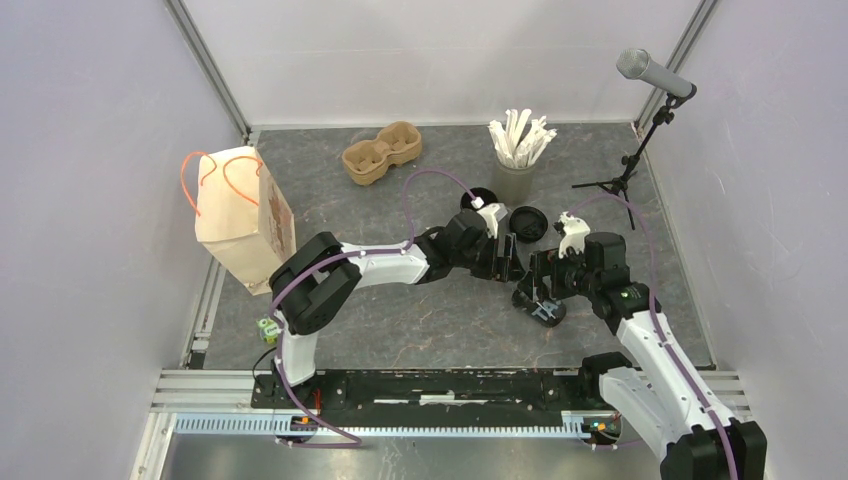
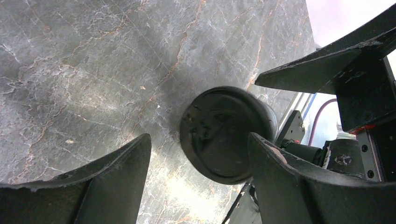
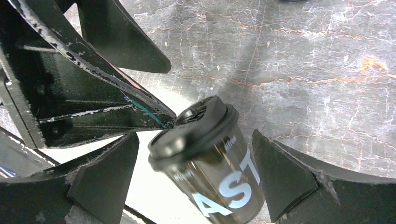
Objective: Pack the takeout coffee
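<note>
Between the fingers of my right tool [image 3: 196, 137]: the takeout coffee [image 3: 212, 163], lid on, leaning well over rather than upright. Its long axis runs out from the palm, lid end away. The tool is spread as wide as it goes, with a gap on both sides of the cup wall, gripping nothing.

My left tool [image 2: 200, 137] faces the coffee from the opposite end, also wide apart and empty. Its wrist view looks the lid square in the face. The lid sits off-centre, hard by one finger; touching or not, I can't tell. The right wrist view adds a left fingertip [image 3: 149, 109] right at the lid rim.

So the cup's axis lies along both tools, not across. My read is that the right arm is better placed, since it has the wall between its fingers.

Relative to the stick cup [image 1: 517, 160], the coffee is on its near side, toward the arm bases, past a loose black lid [image 1: 528, 222]. The top view hides part of the coffee under the tools, so I can't tell whether it rests on the bench [image 1: 420, 320].
</note>
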